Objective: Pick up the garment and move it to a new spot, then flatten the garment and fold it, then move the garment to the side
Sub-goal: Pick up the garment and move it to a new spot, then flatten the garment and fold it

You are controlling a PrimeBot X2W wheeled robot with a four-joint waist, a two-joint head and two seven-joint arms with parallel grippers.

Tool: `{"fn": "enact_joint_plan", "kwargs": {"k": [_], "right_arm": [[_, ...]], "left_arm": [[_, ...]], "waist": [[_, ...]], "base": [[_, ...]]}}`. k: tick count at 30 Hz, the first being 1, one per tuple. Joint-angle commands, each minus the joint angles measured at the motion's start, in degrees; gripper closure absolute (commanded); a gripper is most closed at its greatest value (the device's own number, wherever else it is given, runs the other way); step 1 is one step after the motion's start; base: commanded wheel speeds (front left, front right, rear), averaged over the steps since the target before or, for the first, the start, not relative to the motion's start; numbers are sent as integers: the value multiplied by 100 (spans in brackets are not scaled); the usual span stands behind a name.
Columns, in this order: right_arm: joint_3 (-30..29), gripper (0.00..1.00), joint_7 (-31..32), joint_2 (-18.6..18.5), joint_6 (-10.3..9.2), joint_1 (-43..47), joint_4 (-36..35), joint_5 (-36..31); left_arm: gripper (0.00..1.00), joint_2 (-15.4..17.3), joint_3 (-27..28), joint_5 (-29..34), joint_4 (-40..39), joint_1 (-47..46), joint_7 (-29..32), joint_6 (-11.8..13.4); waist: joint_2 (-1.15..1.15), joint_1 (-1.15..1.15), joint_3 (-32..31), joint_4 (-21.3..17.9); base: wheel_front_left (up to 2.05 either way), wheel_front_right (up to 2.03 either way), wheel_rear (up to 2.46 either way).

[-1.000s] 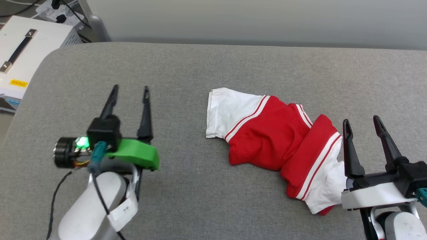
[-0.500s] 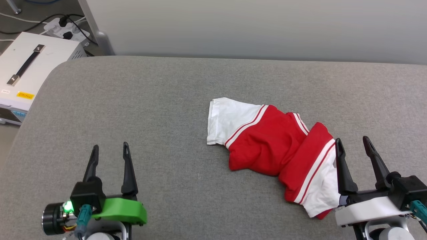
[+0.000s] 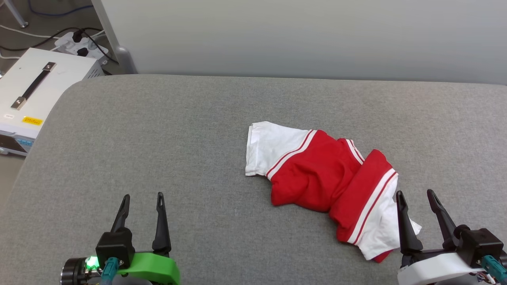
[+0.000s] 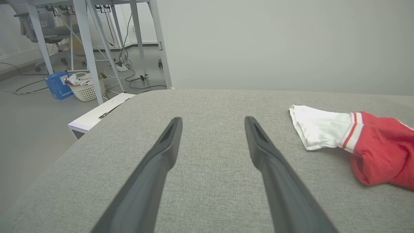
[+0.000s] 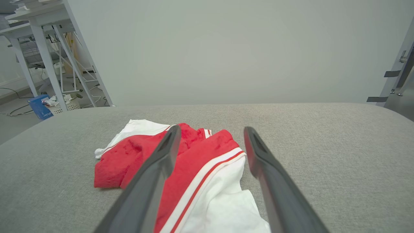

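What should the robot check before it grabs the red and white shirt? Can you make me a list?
1. Left gripper open and empty: ok.
2. Right gripper open and empty: ok.
3. Red soft T-shirt with white short sleeves lying wholly on the grey fabric table: ok.
4. T-shirt flat: not ok, it is crumpled and doubled over itself.
5. Right gripper close to the T-shirt: ok, it is by the near white sleeve.
6. Right gripper touching the fabric: no.
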Motion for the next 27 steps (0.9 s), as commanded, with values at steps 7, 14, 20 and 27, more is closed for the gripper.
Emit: {"fn": "enact_joint_plan", "kwargs": {"k": [7,14,20,27], "right_arm": [[23,0,-28,-5,21,8,27,-48],[50,0,-28,-5,21,-171,-127,-177],[97,0,-28,-5,21,-409,-290,-283],[118,0,-28,-5,21,-691,-418,-341]], "left_arm": [[0,-176,227,222,169,43,-32,-251],[0,16,270,383,443,-695,-32,-745],[0,356,187,365,842,-2093,-23,-1345],[0,864,-435,-104,1498,-3996,947,-1647]], "waist": [[0,0,7,-30],[0,0,169,-195],[0,0,505,-417],[0,0,942,-687]], "base": [[0,0,0],[0,0,0],[0,0,0],[0,0,0]]}}
